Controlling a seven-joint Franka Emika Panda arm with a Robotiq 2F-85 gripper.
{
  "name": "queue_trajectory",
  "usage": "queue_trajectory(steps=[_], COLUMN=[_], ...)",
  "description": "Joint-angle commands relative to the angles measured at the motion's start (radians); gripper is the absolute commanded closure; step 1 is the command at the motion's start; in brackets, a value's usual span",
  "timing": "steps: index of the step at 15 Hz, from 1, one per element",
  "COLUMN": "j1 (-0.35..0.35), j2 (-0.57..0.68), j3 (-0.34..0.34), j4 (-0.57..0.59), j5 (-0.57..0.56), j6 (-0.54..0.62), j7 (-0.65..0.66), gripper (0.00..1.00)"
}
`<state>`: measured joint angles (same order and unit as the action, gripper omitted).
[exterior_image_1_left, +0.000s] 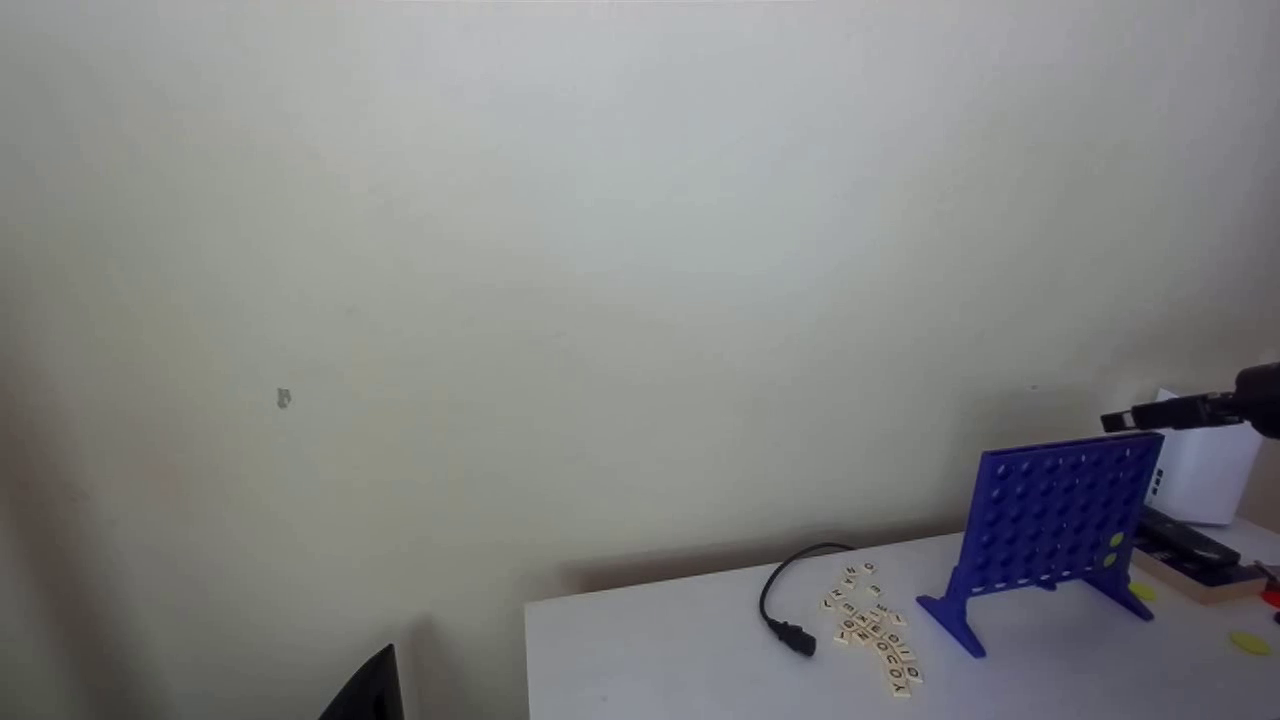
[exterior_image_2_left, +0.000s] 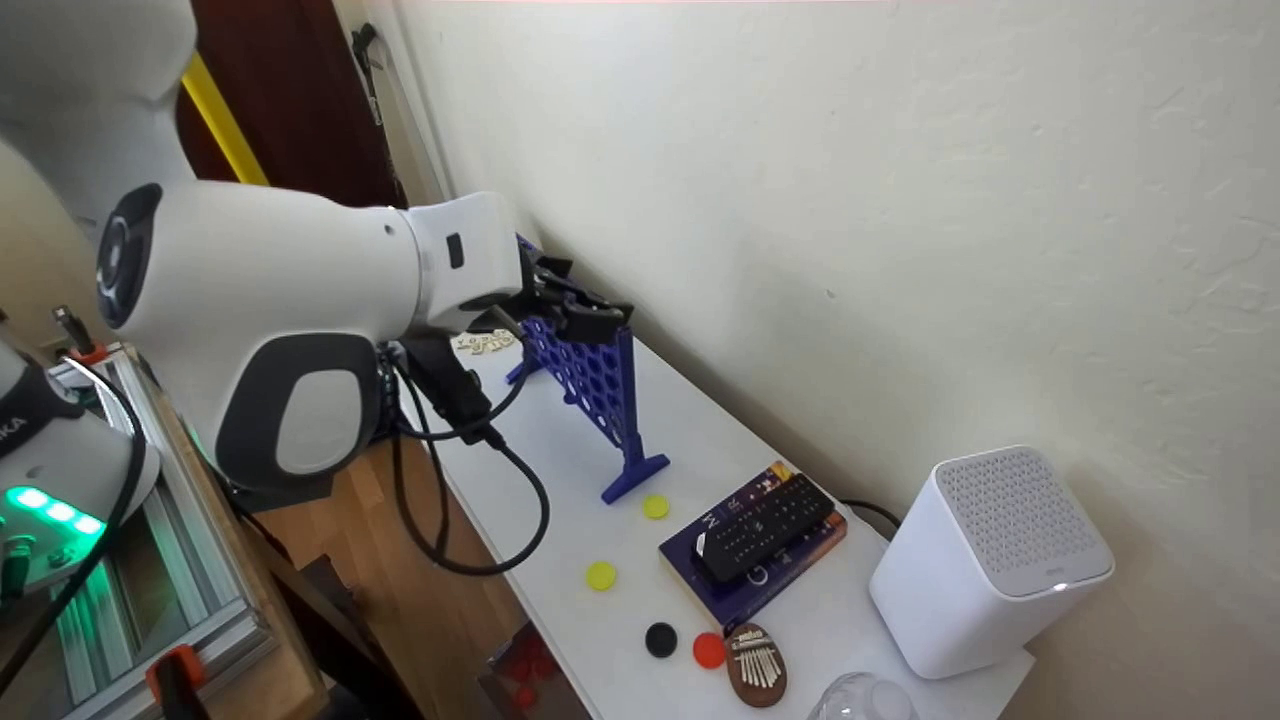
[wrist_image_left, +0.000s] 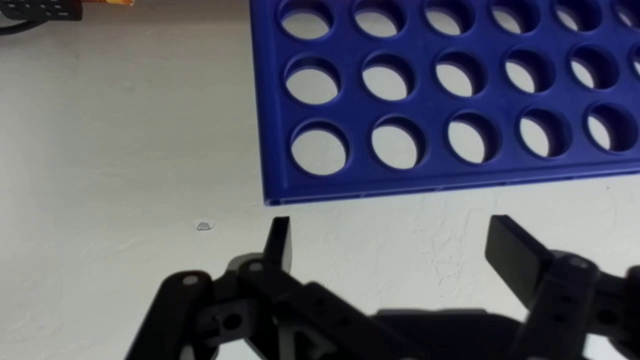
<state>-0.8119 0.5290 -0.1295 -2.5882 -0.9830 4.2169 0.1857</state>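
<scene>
Looking through the wrist view, we find the pincer (wrist_image_left: 390, 232) spread wide, with the blue grid frame (wrist_image_left: 430, 112) just beyond it toward twelve-to-one o'clock. In an exterior view we see the frame upright on a white table (exterior_image_2_left: 575, 525), with a yellow disc (exterior_image_2_left: 655, 507) at its five o'clock, a book (exterior_image_2_left: 735, 603) under a black remote (exterior_image_2_left: 765, 525) between four and five, and a white device (exterior_image_2_left: 990, 560) at four.
</scene>
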Motion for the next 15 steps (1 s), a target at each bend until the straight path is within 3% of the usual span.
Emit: queue_trajectory(steps=[1,4,9,15], j1=[-0.118,-0.173,-0.086,-0.033], j2=[-0.041,-0.051,-0.118,-0.235], j3=[0.100,0.146,0.022,-0.069], j4=[-0.031,-0.041,-0.090,-0.135], j5=[-0.015,-0.024,-0.074,-0.143], j6=[0.001,0.002,-0.033,-0.080], j7=[-0.012,-0.008,0.054,0.115], gripper=[0.00,0.00,0.00,0.00])
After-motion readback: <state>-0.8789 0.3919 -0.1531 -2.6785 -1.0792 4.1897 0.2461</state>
